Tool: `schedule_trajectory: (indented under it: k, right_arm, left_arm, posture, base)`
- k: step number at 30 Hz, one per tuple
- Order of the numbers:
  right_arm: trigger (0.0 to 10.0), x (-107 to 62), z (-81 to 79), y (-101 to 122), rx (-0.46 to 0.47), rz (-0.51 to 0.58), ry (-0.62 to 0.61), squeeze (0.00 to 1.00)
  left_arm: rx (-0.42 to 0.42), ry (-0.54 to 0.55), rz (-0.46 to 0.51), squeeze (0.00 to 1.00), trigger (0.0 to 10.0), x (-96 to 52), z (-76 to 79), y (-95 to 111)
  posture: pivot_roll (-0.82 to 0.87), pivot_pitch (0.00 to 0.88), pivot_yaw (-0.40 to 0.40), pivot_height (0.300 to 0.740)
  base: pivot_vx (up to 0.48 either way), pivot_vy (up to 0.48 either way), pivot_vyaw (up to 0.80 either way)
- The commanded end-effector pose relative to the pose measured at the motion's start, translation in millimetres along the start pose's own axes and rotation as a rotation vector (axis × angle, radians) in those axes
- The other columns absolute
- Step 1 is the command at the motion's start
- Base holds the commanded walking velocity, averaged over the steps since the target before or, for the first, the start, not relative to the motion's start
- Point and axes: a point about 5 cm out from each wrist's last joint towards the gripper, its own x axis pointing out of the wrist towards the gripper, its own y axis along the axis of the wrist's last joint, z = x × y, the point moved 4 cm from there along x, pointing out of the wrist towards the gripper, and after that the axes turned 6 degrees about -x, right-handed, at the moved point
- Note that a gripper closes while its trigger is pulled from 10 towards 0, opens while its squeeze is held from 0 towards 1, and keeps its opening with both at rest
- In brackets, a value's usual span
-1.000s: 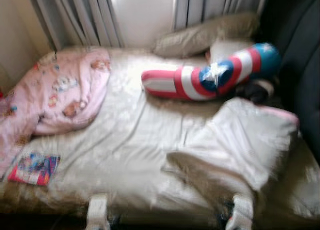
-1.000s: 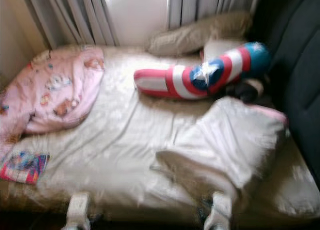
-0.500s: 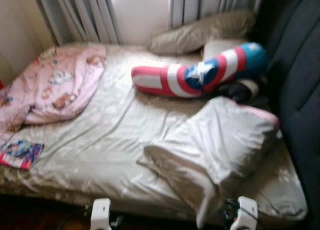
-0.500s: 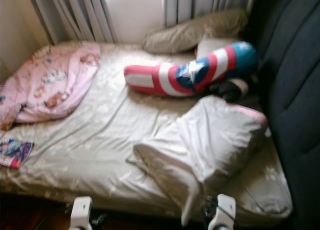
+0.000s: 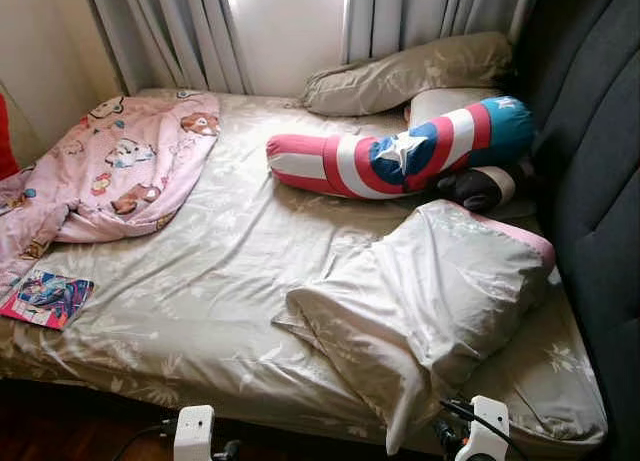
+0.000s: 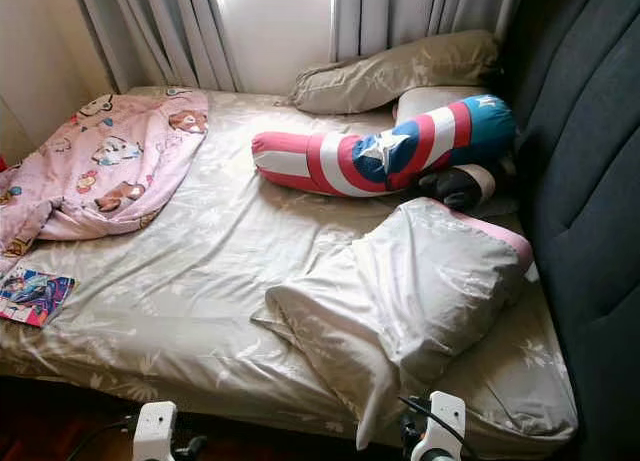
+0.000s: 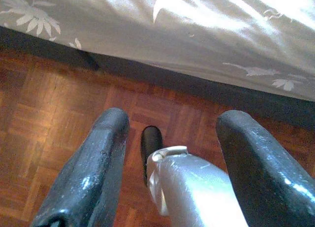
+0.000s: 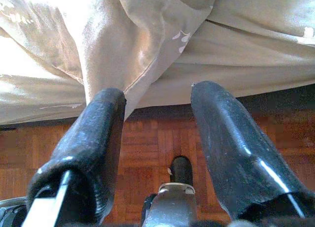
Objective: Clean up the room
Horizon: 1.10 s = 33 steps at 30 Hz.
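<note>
Your spread right gripper (image 8: 157,138) hangs just below the pillow (image 5: 430,301): soft, probably light; pinch its drooping corner.

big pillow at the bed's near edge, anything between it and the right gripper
Nothing visible. The right gripper hangs open below the bed edge, over the wood floor, and the pillow has a corner drooping over the edge just past its fingers. Only open air lies between them.
</note>
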Motion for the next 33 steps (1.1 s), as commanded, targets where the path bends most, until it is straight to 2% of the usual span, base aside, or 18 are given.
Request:
schedule_trajectory:
  k: [1, 6, 14, 20, 21, 28, 29, 32, 33]
  right_arm:
    - [10.0, 0.4, -1.0, 1, 0.006, 0.0, 0.007, 0.0]
    - [10.0, 0.7, -3.1, 1, 0.006, 0.0, 0.025, 0.0]
    - [10.0, 1.5, -6.2, 5, 0.013, 0.013, 0.041, 0.0]
    - [10.0, 3.5, -9.0, 12, 0.052, 0.036, 0.04, 0.0]
    - [10.0, 4.2, -9.0, 15, 0.081, 0.048, 0.033, 0.0]
    - [10.0, 6.5, -10.9, 27, 0.138, 0.089, 0.034, 0.0]
    - [10.0, 7.4, -12.1, 32, 0.158, 0.108, 0.039, 0.26]
    - [10.0, 7.4, -12.1, 32, 0.158, 0.108, 0.039, 0.26]
    - [10.0, 8.7, -12.8, 40, 0.216, 0.133, 0.035, 1.0]
  left_arm:
    - [-0.011, 0.012, -0.028, 0.0, 10.0, -2.0, -6.0, -7]
    - [-0.013, 0.018, -0.034, 0.0, 10.0, -3.4, -10.4, -9]
    - [-0.011, 0.019, -0.039, 0.0, 10.0, -3.1, -8.0, -10]
    - [-0.013, 0.01, -0.04, 0.0, 10.0, -1.8, 0.9, -12]
    - [-0.015, 0.007, -0.039, 0.0, 10.0, -1.5, 2.9, -12]
    - [-0.013, -0.005, -0.025, 0.0, 10.0, -1.0, 5.4, -9]
    - [-0.014, -0.013, -0.011, 0.0, 10.0, -0.4, 6.3, -6]
    - [-0.014, -0.013, -0.011, 0.0, 10.0, -0.4, 6.3, -6]
    - [-0.012, -0.029, 0.023, 0.0, 10.0, 0.6, 5.8, 3]
  posture:
    - [0.09, 0.011, -0.003, 0.736]
    - [0.09, 0.012, -0.004, 0.736]
    - [0.09, 0.014, -0.005, 0.736]
    - [0.09, 0.017, -0.005, 0.736]
    - [0.09, 0.017, -0.005, 0.736]
    - [0.09, 0.024, -0.004, 0.736]
    - [0.09, 0.029, -0.003, 0.736]
    - [0.09, 0.029, -0.003, 0.736]
    - [0.09, 0.036, 0.001, 0.736]
  base:
    - [0.296, 0.0, 0.0]
    - [0.325, 0.0, 0.0]
    - [0.34, 0.0, 0.0]
    - [0.0, 0.0, 0.0]
    - [0.0, 0.0, 0.0]
    - [0.0, 0.0, 0.0]
    - [0.0, 0.0, 0.0]
    - [0.0, 0.0, 0.0]
    - [0.0, 0.0, 0.0]
